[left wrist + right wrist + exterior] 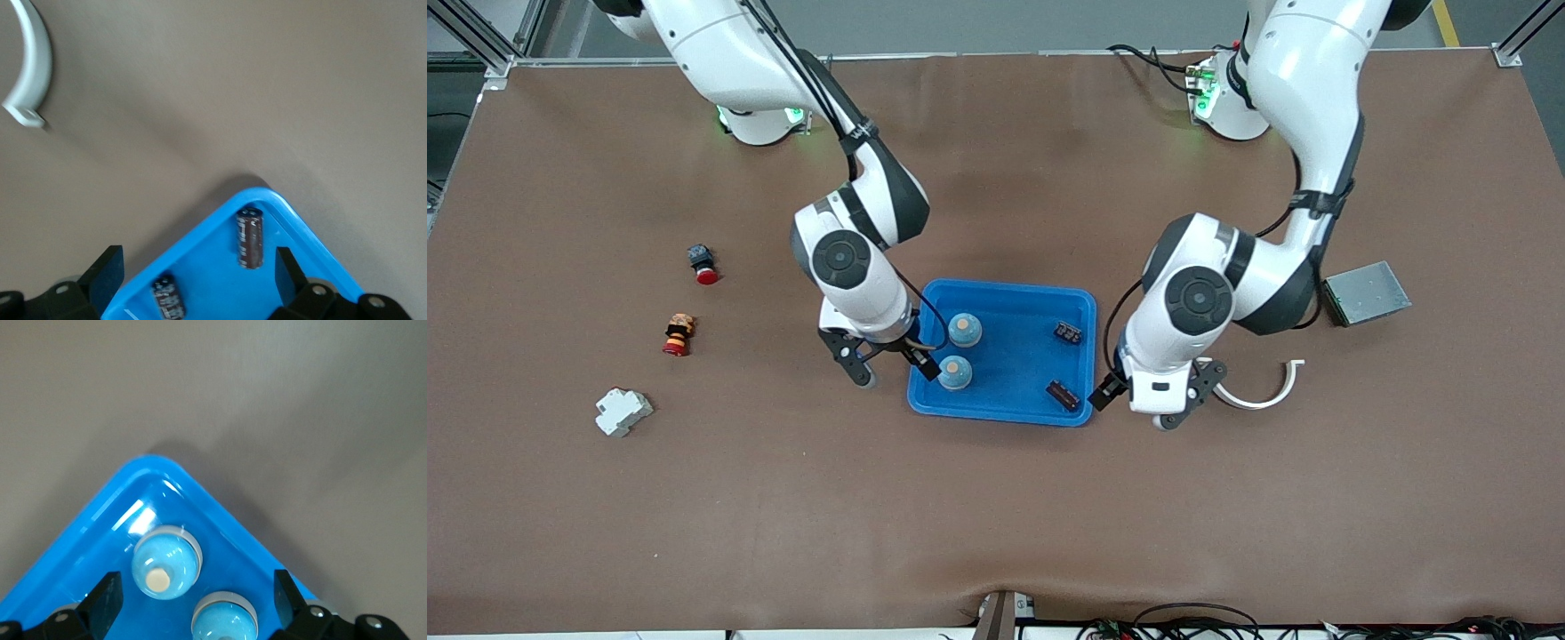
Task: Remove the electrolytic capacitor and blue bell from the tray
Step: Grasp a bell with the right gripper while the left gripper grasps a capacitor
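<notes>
A blue tray sits mid-table. Two blue bells stand in it toward the right arm's end. Two dark capacitors lie in it toward the left arm's end. My right gripper is open and empty over the tray's edge beside the bells; its wrist view shows both bells between its fingers. My left gripper is open and empty over the tray's other edge; its wrist view shows both capacitors and the tray corner.
A white curved clip lies beside the left gripper and shows in the left wrist view. A grey metal box lies farther from the camera. Two red-tipped buttons and a white block lie toward the right arm's end.
</notes>
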Controlling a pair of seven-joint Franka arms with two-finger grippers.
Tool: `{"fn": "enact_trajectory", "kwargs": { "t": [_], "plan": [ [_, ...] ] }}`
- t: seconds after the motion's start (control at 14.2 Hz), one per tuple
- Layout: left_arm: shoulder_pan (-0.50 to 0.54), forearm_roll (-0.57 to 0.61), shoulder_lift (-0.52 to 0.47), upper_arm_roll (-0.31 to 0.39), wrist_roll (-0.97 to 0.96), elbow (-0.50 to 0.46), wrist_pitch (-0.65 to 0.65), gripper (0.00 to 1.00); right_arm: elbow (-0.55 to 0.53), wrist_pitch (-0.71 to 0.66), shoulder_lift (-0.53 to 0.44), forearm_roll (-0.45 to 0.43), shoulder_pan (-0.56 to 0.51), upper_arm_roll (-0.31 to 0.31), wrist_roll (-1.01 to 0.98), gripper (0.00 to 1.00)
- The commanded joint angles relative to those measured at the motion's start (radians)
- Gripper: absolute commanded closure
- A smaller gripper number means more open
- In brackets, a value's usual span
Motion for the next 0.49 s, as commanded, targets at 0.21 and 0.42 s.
{"fn": "enact_trajectory", "kwargs": {
  "t": [0.21, 0.42],
  "plan": [
    [-0.037, 0.013, 0.054, 0.004, -0.082, 0.019, 0.115, 0.00, 0.022, 0.021, 0.061, -0.002, 0.098, -0.013, 0.104, 0.00],
    [-0.046, 0.018, 0.096, 0.007, -0.206, 0.022, 0.199, 0.00, 0.016, 0.024, 0.069, -0.005, 0.136, -0.016, 0.137, 0.00]
  ]
}}
